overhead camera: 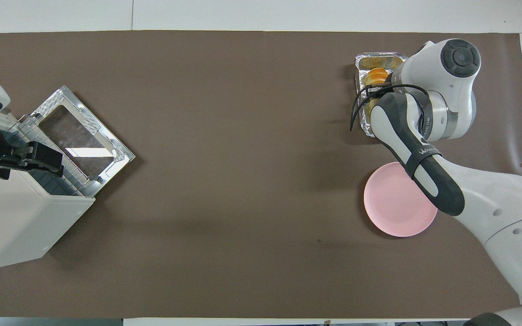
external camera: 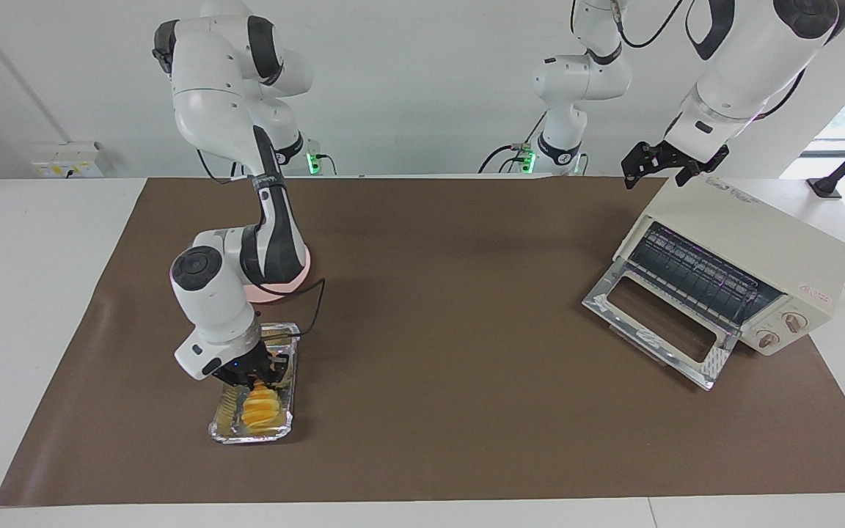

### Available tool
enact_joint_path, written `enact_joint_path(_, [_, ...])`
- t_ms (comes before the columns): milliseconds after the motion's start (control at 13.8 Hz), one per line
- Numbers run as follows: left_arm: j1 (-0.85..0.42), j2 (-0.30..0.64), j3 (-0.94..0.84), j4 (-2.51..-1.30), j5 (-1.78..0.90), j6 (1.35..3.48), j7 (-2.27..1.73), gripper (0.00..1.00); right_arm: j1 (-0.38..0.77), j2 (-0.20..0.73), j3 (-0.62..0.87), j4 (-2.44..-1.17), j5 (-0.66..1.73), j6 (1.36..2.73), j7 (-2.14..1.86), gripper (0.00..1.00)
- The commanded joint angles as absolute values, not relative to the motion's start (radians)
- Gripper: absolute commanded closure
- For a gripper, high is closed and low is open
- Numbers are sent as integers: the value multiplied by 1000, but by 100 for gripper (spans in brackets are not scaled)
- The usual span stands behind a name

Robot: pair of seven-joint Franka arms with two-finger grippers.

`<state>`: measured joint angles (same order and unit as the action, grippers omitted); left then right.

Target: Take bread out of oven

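Judging by its looks, your bread [external camera: 261, 408] in the foil tray [external camera: 226, 425] is light and squishy, so with the right gripper [external camera: 255, 377] clamping its middle go gentle; the left gripper [external camera: 659, 166] waits open over the oven [external camera: 752, 249].

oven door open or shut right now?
Open. The oven has its glass door dropped flat onto the mat in front of it, leaving the dark wire rack exposed with nothing on it.

pink plate [overhead camera: 394, 206] near foil tray [external camera: 226, 425] on brown mat [external camera: 437, 308].
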<state>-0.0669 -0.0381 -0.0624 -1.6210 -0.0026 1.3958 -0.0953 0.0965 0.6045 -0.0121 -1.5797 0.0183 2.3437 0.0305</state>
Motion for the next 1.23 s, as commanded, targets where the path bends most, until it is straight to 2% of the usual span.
enact_joint_path(0, [-55,-61,-64,-1644,-20,1410,-84,0,87,595,-5,-1582,23,2329,14,100])
enact_joint_path(653, [-55,-63,-64,-1644,-20,1410,-84,0,94,551,-6,-1511,23,2134,15,100])
enact_joint_path(944, [-57,-61,-64,-1644,-20,1410,-84,0,98,439,-6,-1535,21,1984,25,100])
enact_joint_path(1161, [-57,-61,-64,-1644,-20,1410,-84,0,104,312,-5,-1635,21,1913,38,100])
